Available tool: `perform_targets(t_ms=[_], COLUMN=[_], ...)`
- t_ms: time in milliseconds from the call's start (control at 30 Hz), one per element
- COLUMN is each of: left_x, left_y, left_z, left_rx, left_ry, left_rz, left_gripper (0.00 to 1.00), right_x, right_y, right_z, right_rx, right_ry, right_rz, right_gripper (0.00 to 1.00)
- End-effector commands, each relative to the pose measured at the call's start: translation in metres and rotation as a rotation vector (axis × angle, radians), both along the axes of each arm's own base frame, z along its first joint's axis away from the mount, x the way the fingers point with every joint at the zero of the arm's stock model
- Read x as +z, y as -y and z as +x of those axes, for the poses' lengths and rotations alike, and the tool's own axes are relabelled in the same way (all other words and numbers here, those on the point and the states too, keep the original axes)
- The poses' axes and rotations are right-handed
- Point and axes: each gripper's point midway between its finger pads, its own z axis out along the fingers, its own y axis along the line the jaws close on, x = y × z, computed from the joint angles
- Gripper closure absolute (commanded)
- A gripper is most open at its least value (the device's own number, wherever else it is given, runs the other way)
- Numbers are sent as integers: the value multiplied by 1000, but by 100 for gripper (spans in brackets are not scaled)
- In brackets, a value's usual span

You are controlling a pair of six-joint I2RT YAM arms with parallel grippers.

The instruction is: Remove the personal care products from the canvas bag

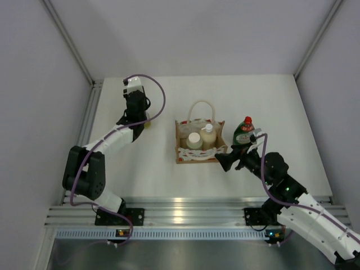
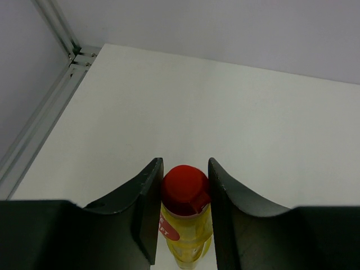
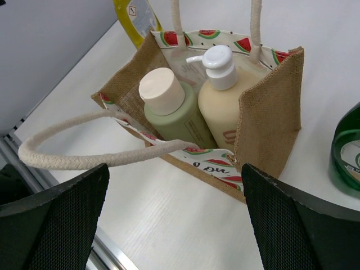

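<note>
The yellow bottle (image 2: 188, 242) is shown clamped by the left gripper (image 2: 184, 169) only in its wrist view. The right gripper (image 3: 177, 225) is spread wide, empty, before the canvas bag (image 3: 270, 118).

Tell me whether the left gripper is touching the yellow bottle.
Touching. The left wrist view shows both fingers of the left gripper flush against the red cap of the yellow bottle, no gap either side.

The canvas bag (image 1: 197, 156) stands mid-table with a pale green bottle (image 1: 194, 140) and a cream bottle (image 1: 208, 136) upright inside, side by side. A dark green bottle (image 1: 244, 134) with a red cap stands just right of it, beside the right gripper (image 1: 232, 159). Well to the left, the left gripper (image 1: 139, 119) holds a yellow item (image 1: 147, 125).
</note>
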Motion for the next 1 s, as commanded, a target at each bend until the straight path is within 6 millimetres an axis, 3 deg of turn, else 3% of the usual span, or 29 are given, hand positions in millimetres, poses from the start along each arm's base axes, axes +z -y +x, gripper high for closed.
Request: perform_targets(t_ms=[0,233,400,433,467,533,767,933,967], left_x=[70,47,39,38,39,36,57,103,103], left_y=[-9,-10,-7,-7,-6,-6,-6,-3,-1], left_z=[1,-3,2,3,4,4,-3,-21,-27], left_rx=[57,61,55,57,55,58,63,45,42], left_ry=[297,281,245,234,238,222,237,282,259], left_rz=[-142,-157,-147,-143,-146,-144,-189,-261,-270], left_gripper=[100,99,68,57,57,38,4,2,2], right_x=[26,27,27,27,26,26,29,31,31], right_y=[-9,-10,-8,-7,-7,-6,-7,-12,-14], right_z=[-5,-7,-9,-9,-9,-9,-8,-3,0], right_rx=[48,58,57,51,51,49,48,49,50], right_ry=[63,71,75,76,75,77,81,62,53], right_rz=[76,90,93,91,88,88,86,78,74], right_gripper=[3,2,1,0,0,1,1,0,0])
